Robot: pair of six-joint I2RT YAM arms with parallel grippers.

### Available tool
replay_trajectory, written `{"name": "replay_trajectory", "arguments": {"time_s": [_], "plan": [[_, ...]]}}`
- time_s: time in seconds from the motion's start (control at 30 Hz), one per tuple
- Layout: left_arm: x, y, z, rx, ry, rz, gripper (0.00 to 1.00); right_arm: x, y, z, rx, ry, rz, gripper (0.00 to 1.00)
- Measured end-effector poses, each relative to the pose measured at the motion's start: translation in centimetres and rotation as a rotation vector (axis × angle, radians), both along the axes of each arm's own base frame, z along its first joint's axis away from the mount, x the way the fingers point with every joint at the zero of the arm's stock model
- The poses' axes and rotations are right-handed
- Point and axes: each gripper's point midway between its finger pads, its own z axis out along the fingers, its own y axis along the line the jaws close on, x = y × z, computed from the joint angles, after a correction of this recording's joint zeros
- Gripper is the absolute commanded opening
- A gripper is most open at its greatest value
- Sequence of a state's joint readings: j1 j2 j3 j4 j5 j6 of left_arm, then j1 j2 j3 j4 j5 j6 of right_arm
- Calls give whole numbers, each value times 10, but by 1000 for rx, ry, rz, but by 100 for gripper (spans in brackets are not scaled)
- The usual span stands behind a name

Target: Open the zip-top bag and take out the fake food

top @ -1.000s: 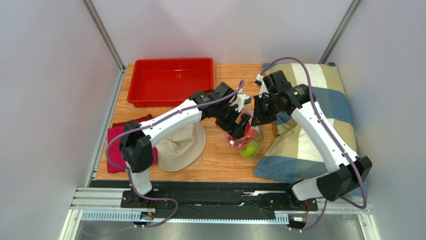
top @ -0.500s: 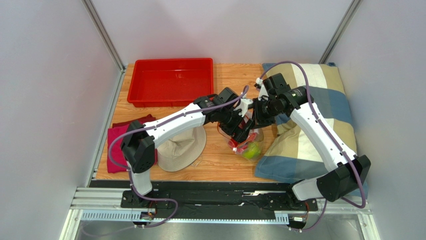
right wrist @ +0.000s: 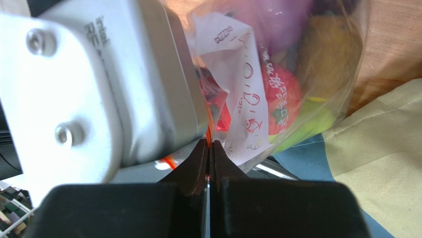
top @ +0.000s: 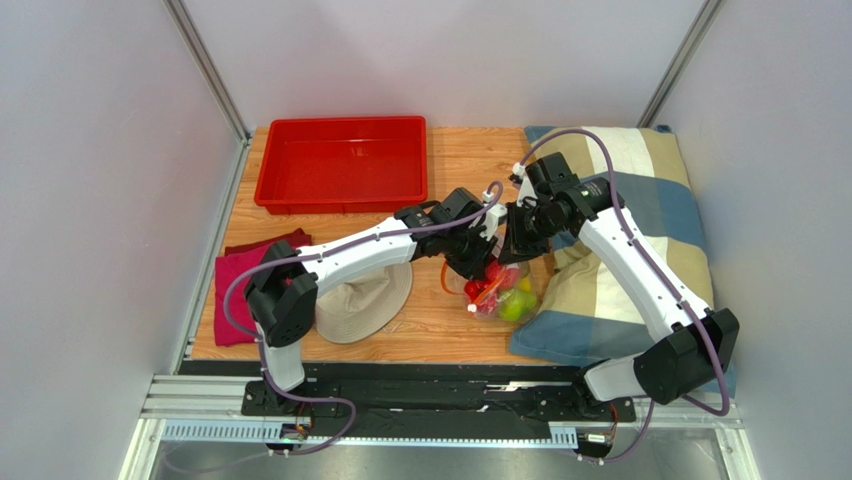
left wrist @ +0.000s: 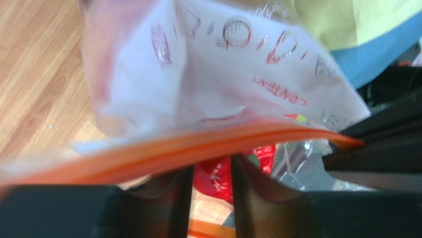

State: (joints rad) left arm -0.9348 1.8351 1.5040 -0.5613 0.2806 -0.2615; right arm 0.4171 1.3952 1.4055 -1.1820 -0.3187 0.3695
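Nearest the arm bases, a tan hat (top: 365,300) lies on the wooden table (top: 455,150) w/ a maroon cloth (top: 232,300) at its left side. Just right of the hat is the zip-top bag (top: 503,275), over the table's front-right part and against the edge of the checked pillow (top: 640,200). Its top end is up btwn the two grippers; resting on the wood or just off it, can't tell. The fake food (top: 516,306) is all inside the bag. Green and red pieces show from above, and the R wrist cam adds a purple and a brownish one pressed vs. the clear plastic. R gripper (right wrist: 209,144) is pinched tight, fingers flat together on the bag's orange edge, beside the white label (right wrist: 242,94) w/ red print. L gripper (left wrist: 210,166) sits right opposite, its white housing nearly touching R's fingers. There's a narrow gap btwn its fingers, and the orange zipper strip (left wrist: 198,144) blurs across the tips, so can't tell if the plastic is clamped. Bag mouth open or sealed: can't tell. Farthest back, a red tray (top: 340,122) sits at the table's rear-left.
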Motion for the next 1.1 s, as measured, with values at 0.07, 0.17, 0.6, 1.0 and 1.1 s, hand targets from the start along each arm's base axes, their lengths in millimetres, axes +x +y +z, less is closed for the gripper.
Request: {"name": "replay_trajectory", "arguments": {"time_s": [0.07, 0.17, 0.6, 1.0, 1.1], "plan": [[2, 1, 0, 0, -9, 12, 0, 0, 0, -1, 1, 1, 1, 0], [3, 6, 1, 8, -32, 17, 0, -1, 0, -2, 2, 5, 2, 0], [-2, 1, 48, -123, -41, 60, 82, -4, 6, 2, 44, 13, 11, 0], [-9, -13, 18, -138, 68, 68, 72, 3, 9, 13, 96, 27, -62, 0], [-8, -10, 16, -151, 47, 71, 70, 6, 12, 22, 119, 18, -77, 0]]}}
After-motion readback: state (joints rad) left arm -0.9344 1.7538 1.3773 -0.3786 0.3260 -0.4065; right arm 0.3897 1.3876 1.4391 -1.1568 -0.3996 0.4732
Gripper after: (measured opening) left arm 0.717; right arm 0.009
